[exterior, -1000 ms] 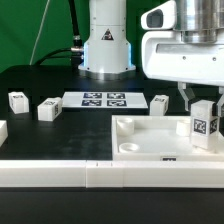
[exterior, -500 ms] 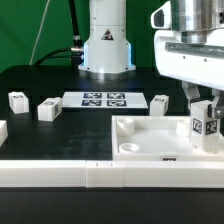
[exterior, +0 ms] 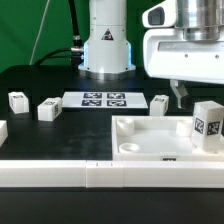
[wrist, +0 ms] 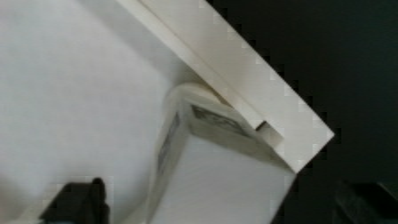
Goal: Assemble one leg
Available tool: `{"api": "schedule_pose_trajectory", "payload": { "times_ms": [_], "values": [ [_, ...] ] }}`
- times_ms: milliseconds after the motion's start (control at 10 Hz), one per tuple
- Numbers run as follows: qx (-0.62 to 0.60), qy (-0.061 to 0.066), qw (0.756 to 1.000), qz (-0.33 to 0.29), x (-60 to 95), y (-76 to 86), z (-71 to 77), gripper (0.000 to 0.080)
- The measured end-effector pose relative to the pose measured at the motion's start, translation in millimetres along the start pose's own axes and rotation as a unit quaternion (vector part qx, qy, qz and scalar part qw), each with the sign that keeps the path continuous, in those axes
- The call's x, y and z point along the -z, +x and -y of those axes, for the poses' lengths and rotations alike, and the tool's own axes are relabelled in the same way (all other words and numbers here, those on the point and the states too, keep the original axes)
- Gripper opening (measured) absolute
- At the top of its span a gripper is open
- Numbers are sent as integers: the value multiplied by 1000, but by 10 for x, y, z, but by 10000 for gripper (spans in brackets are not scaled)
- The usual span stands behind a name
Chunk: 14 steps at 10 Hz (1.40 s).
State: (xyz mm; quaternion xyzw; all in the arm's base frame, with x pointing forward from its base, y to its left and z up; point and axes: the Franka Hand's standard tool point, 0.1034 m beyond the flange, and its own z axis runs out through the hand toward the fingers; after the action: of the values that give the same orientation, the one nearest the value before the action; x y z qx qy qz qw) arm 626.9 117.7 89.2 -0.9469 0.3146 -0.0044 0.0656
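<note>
No readable words or numbers anywhere; only black-and-white coded squares on the small white plastic leg (exterior: pixel 207 127), the thin flat white marker board (exterior: pixel 104 99), the white blocks on the table and the tray's front.

Smooth matt white plastic leg (exterior: pixel 206 122)

The leg (exterior: pixel 207 126) stands upright in the tray (exterior: pixel 150 140) corner on the exterior view's right, the fingers (exterior: pixel 181 96) open on either side of its top, not touching

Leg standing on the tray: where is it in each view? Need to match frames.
Exterior view: the leg stands upright on the tray, at the exterior view's right.
Wrist view: likely the blurred rounded piece against the rim; not certain.
Shared landmark: the tray's rim.
</note>
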Motion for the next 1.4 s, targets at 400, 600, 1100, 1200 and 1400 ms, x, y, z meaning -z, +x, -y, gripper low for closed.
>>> {"api": "schedule_pose_trajectory", "payload": {
  "times_ms": [400, 600, 1100, 1200, 1400],
  "values": [
    [239, -23, 971, -3, -78, -12, -19, 649],
    [307, -29, 951, -2, -112, -15, -51, 649],
    [368, -28, 929, 1, -114, -8, -64, 373],
    [358, -28, 933, 1, -115, -8, -64, 290],
    [295, -18, 955, -5, -125, 11, -89, 290]
  ]
}}
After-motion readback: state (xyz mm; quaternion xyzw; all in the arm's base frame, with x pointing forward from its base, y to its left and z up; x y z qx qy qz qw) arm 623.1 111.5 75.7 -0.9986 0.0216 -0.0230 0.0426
